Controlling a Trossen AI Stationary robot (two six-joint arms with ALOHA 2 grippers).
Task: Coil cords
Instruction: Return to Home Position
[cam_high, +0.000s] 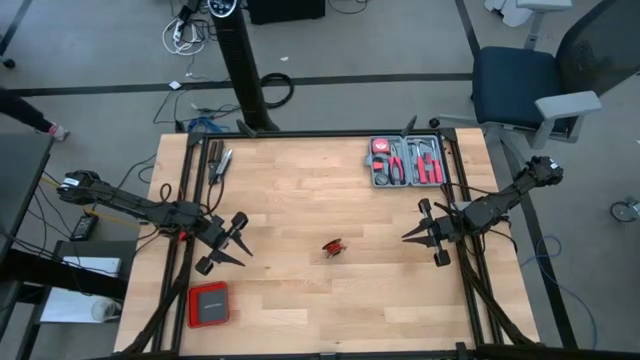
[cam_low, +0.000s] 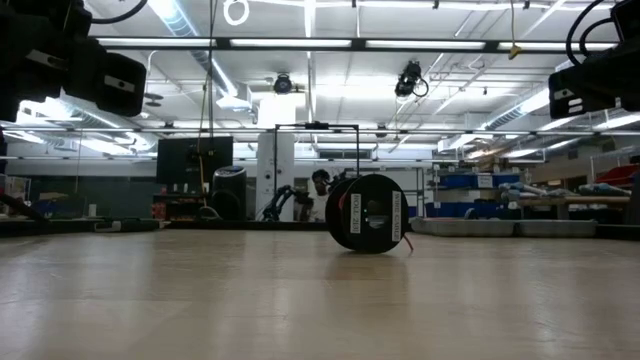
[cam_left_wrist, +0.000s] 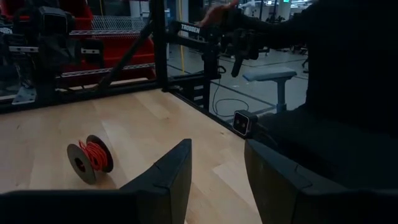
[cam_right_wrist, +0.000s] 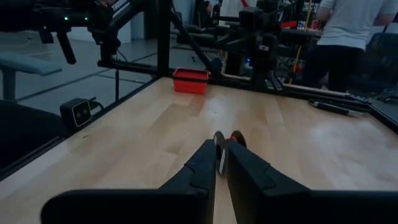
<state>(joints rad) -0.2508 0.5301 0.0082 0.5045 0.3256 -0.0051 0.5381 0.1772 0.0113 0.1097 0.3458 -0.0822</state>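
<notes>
Standing on edge at the centre of the table (cam_high: 300, 190), the red cord (cam_high: 334, 247) on its black spool (cam_low: 367, 212) lies between two empty grippers, slightly nearer the almost-closed right gripper (cam_high: 412, 236) than the open left gripper (cam_high: 236, 245).

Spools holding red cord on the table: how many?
1. The spool stands on edge mid-table, between the left end effector and right end effector, touching neither.
</notes>
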